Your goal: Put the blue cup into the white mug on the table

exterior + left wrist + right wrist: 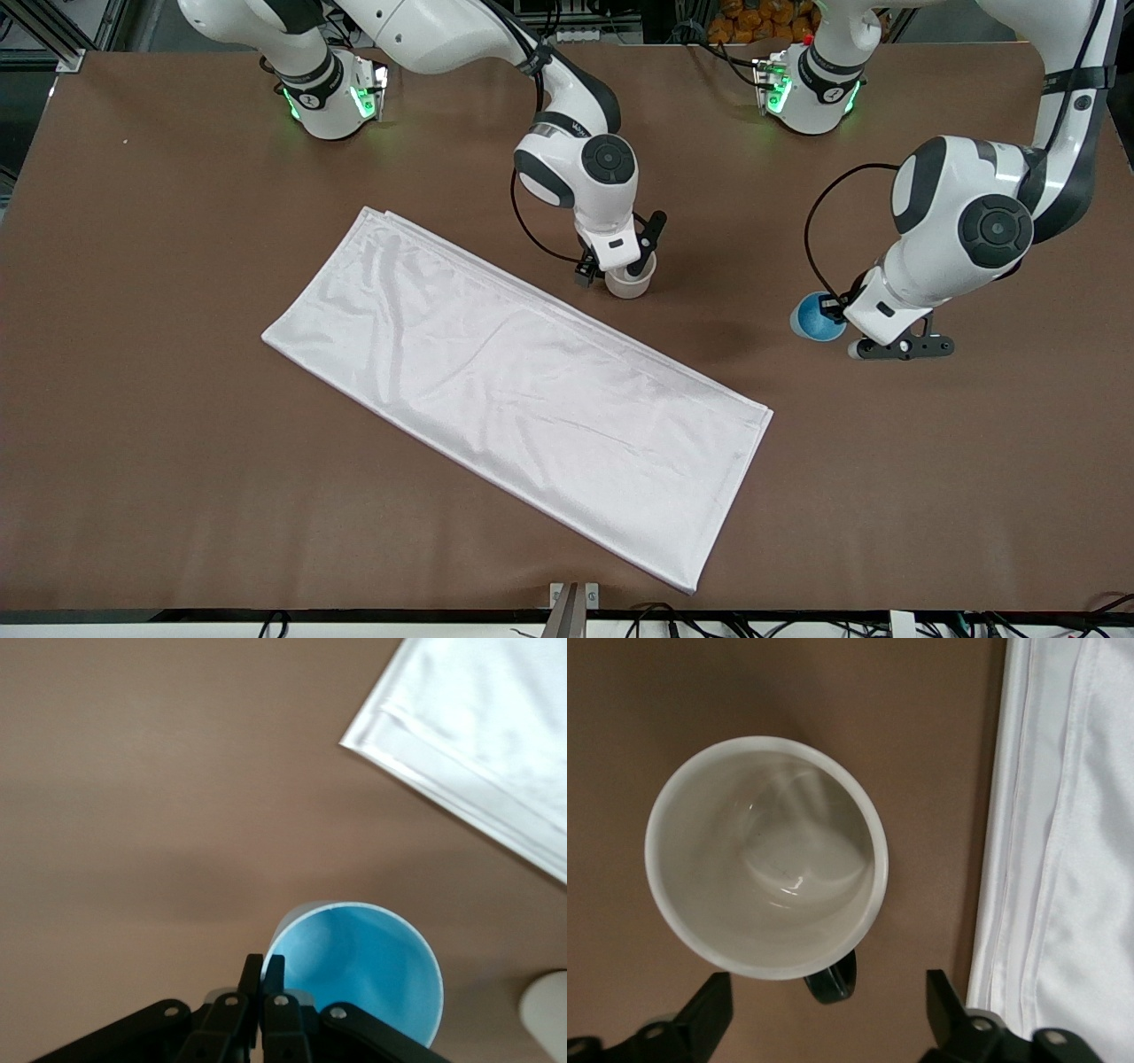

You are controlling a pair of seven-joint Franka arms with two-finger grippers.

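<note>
The blue cup is toward the left arm's end of the table, upright, its mouth showing in the left wrist view. My left gripper is shut on the cup's rim, one finger inside and one outside. The cup is held clear of the table. The white mug stands on the table beside the cloth, empty. My right gripper hangs low over it, open, its fingers on either side of the black handle without touching it.
A large white cloth lies slantwise across the middle of the table, its long edge close beside the mug and its corner showing in the left wrist view. Bare brown tabletop lies between the mug and the cup.
</note>
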